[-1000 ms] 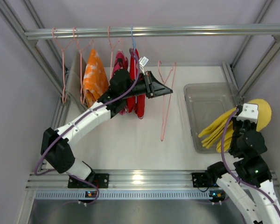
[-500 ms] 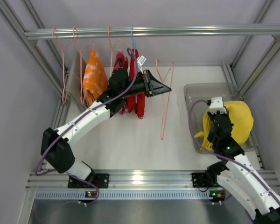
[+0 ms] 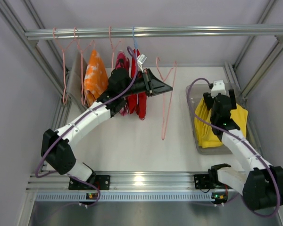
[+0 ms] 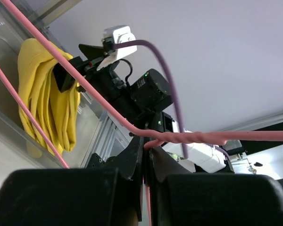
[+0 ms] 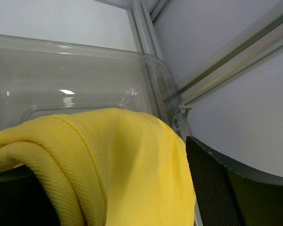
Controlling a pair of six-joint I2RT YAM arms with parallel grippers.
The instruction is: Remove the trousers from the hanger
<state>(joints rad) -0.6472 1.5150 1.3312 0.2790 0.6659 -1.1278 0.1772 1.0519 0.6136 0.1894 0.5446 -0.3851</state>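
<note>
Swung right gripper [image 3: 219,98] in from near table edge to over clear bin [image 3: 198,85] since a sec ago. Spread its fingers [image 5: 217,188] wide too; held them nearly shut before. Brought trousers [image 3: 210,129] along: hung in the air by the arm then, now lying mostly in bin. Looks like letting go, so cloth can drop in. Not fully free yet: yellow fold draped over one finger, seen close up in right wrist view. Other finger bare, well apart from it.

Kept left gripper [image 4: 145,157] about where it was, fingers clamped tight on hanger [image 4: 198,137], right at the twisted bit below the hook. Prob. held so to keep pink wire steady, away from rail [image 3: 179,32], w/ cloth pulled off it. No cloth on hanger now, just dangling from left fingers over table [image 3: 132,141], well apart from bin.

Left the other clothes alone: red garment [image 3: 140,106] and orange-and-white garment [image 3: 95,75] hung under rail, just beside left arm.

Nearly done, by the look of it. Next, prob.: lift right gripper up & back so last fold slips off. Watch for cloth snagging on finger and coming back out of bin.
</note>
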